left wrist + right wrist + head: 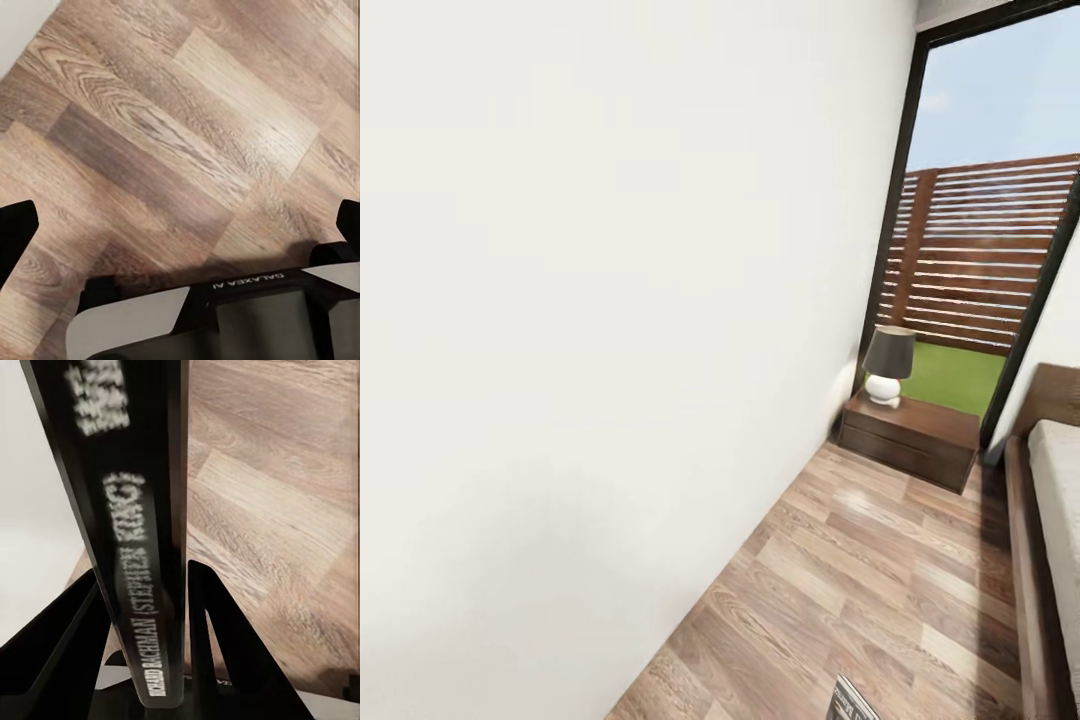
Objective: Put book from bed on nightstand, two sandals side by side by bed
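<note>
Right jaws clamp the book [139, 570]; title lettering blurred.

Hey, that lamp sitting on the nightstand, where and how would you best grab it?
Probably by the round white base, coming in level from the room side over the wooden floor. The dark shade flares wide above it and looks a poor hold, and the wall and window close off the other sides. The lamp stands upright on the nightstand.
</note>
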Motion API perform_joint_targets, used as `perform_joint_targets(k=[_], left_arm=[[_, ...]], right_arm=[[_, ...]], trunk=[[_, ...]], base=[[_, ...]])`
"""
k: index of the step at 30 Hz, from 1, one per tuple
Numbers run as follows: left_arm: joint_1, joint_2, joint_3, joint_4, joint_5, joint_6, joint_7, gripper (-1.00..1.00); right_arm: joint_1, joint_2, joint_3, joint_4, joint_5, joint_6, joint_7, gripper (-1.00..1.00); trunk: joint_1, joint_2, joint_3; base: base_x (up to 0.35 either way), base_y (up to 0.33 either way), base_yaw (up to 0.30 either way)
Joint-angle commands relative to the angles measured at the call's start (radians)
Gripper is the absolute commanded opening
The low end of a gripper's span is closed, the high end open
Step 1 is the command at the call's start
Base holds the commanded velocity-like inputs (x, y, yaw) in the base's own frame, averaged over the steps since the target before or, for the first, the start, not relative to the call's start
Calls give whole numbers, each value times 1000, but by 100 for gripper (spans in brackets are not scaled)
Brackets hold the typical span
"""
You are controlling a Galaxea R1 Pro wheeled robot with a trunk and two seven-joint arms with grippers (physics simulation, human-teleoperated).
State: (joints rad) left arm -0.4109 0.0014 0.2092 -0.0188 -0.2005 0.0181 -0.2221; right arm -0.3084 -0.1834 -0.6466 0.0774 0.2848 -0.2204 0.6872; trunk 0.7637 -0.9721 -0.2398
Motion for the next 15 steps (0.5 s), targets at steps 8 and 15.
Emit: perform_joint_targets(k=[8,15], left_arm=[[-1,0,9,-1,-10,2,-3,100],[-1,0,9,-1,-10,3,-3,100]], right_arm=[[-1,-1,-8,4,10,-7,0,-100],[-1,-1,-8,4,10,-7,0,-100]], trunk=[[0,-1,2],[0,-1,6]], base=[[0,0,-163],[4,0,-159]])
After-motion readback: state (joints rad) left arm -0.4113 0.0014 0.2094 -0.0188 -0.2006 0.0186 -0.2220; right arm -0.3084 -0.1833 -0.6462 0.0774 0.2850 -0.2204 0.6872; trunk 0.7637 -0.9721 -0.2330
